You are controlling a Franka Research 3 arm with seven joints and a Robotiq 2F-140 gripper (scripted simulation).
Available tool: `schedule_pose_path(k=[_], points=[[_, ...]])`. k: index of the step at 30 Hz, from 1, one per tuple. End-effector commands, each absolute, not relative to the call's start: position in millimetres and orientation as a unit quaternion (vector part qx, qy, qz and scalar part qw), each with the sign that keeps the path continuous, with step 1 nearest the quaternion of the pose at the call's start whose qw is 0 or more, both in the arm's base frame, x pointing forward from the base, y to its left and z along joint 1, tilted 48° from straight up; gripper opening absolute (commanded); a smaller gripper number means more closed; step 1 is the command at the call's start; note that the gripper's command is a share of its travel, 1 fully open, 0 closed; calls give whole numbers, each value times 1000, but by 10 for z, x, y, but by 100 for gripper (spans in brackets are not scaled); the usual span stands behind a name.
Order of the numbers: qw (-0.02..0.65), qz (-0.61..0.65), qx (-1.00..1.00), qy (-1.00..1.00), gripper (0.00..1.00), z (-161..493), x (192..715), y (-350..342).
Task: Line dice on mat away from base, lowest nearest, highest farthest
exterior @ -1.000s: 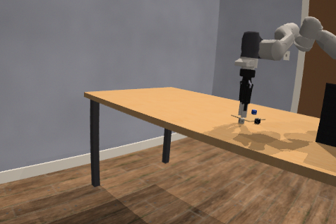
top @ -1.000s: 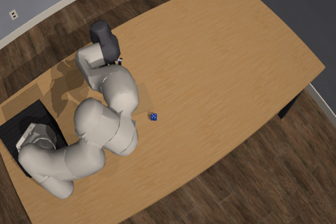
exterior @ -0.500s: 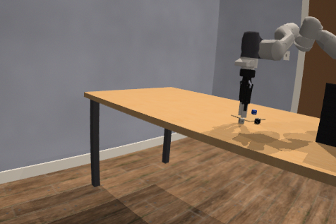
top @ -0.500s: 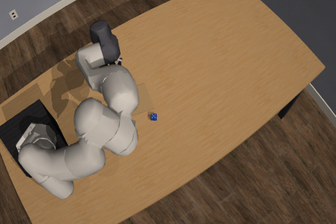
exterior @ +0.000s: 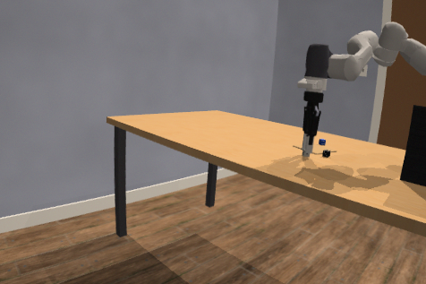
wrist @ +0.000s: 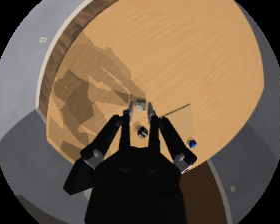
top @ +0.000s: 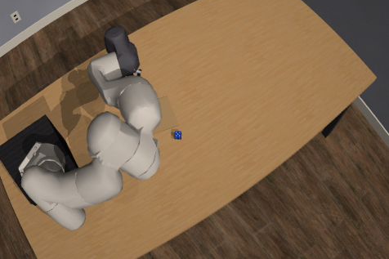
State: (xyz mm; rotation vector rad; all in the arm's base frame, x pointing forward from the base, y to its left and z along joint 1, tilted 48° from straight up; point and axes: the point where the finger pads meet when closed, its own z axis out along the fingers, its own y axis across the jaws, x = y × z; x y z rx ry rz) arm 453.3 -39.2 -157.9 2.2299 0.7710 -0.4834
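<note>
Lying between the open pincer [top: 138,73] [exterior: 307,153] [wrist: 141,107] is a grey die [wrist: 141,105].

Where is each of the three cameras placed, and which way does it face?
Top: high above the table, looking steeply down; the arm shows from base to hand.
Exterior: off the table's side, looking across it toward walls and a door; arm partly cut off at right.
Wrist: on the hand, looking along the fingers toward the table.
Top and exterior share the blue die.
</note>
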Motion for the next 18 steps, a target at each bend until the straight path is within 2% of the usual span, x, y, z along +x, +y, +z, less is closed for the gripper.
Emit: schedule_pose_path(k=[1,18], points=[[358,-185,866,295,25,-1641,4528,-444],[358,-185,866,295,25,-1695,4519,-502]])
